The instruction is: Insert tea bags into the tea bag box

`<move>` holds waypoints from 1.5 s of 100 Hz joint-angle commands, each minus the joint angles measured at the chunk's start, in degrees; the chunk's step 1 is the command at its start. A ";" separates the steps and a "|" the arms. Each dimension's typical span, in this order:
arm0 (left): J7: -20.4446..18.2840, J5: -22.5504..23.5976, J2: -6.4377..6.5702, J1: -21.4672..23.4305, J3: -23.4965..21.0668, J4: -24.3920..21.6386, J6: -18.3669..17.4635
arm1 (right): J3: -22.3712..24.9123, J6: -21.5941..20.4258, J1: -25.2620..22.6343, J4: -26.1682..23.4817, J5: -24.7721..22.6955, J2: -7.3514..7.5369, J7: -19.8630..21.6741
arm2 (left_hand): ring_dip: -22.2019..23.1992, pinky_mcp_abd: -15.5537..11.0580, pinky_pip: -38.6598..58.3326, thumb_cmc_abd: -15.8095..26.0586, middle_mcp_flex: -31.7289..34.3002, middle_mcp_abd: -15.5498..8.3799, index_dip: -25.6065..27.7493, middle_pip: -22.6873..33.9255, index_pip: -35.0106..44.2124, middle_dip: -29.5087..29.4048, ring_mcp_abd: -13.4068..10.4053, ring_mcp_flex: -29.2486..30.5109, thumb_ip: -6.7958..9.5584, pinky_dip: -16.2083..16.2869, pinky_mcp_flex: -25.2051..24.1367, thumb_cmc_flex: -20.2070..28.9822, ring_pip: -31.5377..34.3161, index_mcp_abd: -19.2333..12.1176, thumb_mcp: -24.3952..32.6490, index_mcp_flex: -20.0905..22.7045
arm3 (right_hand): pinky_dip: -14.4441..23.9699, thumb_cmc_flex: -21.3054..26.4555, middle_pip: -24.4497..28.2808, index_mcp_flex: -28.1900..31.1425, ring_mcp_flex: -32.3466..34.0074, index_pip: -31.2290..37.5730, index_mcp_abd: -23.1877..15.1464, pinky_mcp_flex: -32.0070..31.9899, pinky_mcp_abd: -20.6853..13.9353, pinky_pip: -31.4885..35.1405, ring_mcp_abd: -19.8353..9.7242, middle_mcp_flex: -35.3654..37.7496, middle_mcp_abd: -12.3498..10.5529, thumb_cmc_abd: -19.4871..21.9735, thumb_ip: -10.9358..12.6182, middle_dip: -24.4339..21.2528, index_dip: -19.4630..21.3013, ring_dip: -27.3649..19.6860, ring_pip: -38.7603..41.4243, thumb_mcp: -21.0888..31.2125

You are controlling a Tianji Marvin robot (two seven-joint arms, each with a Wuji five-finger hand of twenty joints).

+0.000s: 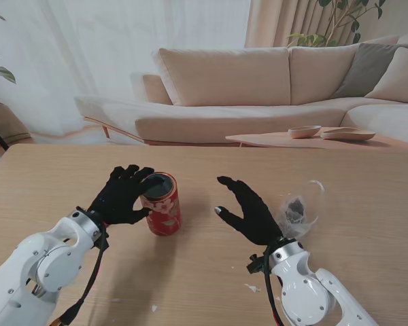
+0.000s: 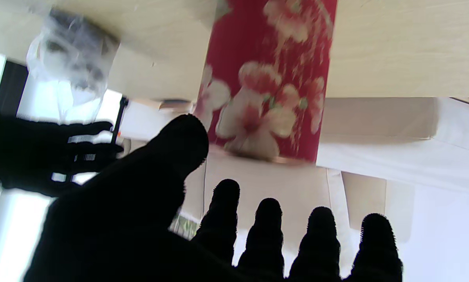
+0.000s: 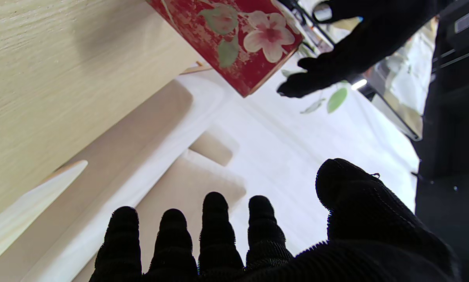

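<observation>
With the spread left hand [image 1: 121,195] beside the red tin [image 1: 162,204], steady it upright while the empty, spread right hand [image 1: 248,210] fetches the clear bag [image 1: 300,208] right of the tin.

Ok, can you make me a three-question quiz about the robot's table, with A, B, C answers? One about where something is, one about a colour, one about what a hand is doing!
1. Where is the clear plastic tea bag pouch?
A. inside the tin
B. on the table by the right hand
C. on the sofa

2. What colour is the round flowered tea tin?
A. red
B. blue
C. green

3. What is the left hand doing?
A. holding the pouch
B. making a fist
C. open beside the tin

Answers:
1 B, the pouch lies beside that hand.
2 A, it is red with pale flowers.
3 C, its fingers are spread and hold nothing.
</observation>
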 commanded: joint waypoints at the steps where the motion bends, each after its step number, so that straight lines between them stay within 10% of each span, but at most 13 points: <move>1: 0.45 -1.32 -0.40 1.19 -0.94 -2.08 -0.53 | -0.02 0.28 -0.48 -0.58 -0.38 -0.37 0.86 | -2.53 -1.04 -2.97 1.87 -1.45 -2.15 -1.02 -1.41 -0.50 0.13 -0.87 -1.65 1.39 -2.62 0.04 -0.62 -1.70 -0.21 -1.68 -0.71 | 1.48 0.36 1.87 -0.62 -0.06 0.55 -0.66 0.43 -0.30 0.92 -0.19 -1.37 -1.06 1.12 -2.58 0.62 0.49 0.89 1.08 0.99; 39: 10.03 -10.24 -2.68 9.70 -4.71 -3.69 -4.19 | 5.86 6.75 -6.19 -10.28 -7.91 0.51 2.44 | -2.15 1.43 -2.44 3.30 2.39 1.44 -2.77 5.88 -1.62 -4.46 1.51 -1.96 1.21 -6.66 -0.44 -0.34 -0.05 1.42 -3.19 7.98 | 4.94 2.05 15.50 2.43 0.55 10.45 1.21 5.66 2.24 7.43 3.11 0.42 0.03 -1.89 -1.90 5.75 -0.52 7.88 18.40 6.38; 91: 13.10 -15.21 -3.71 15.38 -6.58 -4.10 -8.27 | 19.97 13.37 -18.88 -21.65 -18.94 0.65 2.85 | -2.19 2.45 -3.28 5.15 6.27 3.61 -3.31 4.65 -3.29 -7.48 2.82 -0.53 1.67 -7.82 -0.43 0.88 -0.69 0.94 -5.71 11.62 | 3.87 3.52 16.01 2.20 0.48 12.12 1.21 6.31 2.03 11.19 2.80 -0.05 -0.24 -6.62 2.89 5.82 -2.32 7.53 19.12 24.36; 150: 11.74 -14.78 -3.38 15.54 -5.75 -4.16 -7.44 | 25.05 25.16 -13.24 -12.88 -18.58 1.10 8.90 | -2.41 2.37 -3.61 4.95 6.62 3.86 -2.65 4.76 -2.92 -6.92 2.62 -0.82 1.73 -8.83 -0.30 1.30 -0.66 0.38 -5.69 12.57 | 3.31 -0.62 10.18 -2.62 0.33 11.04 5.04 5.29 1.62 13.27 3.16 -2.01 1.88 -5.77 -3.20 3.13 -2.01 6.49 16.59 11.57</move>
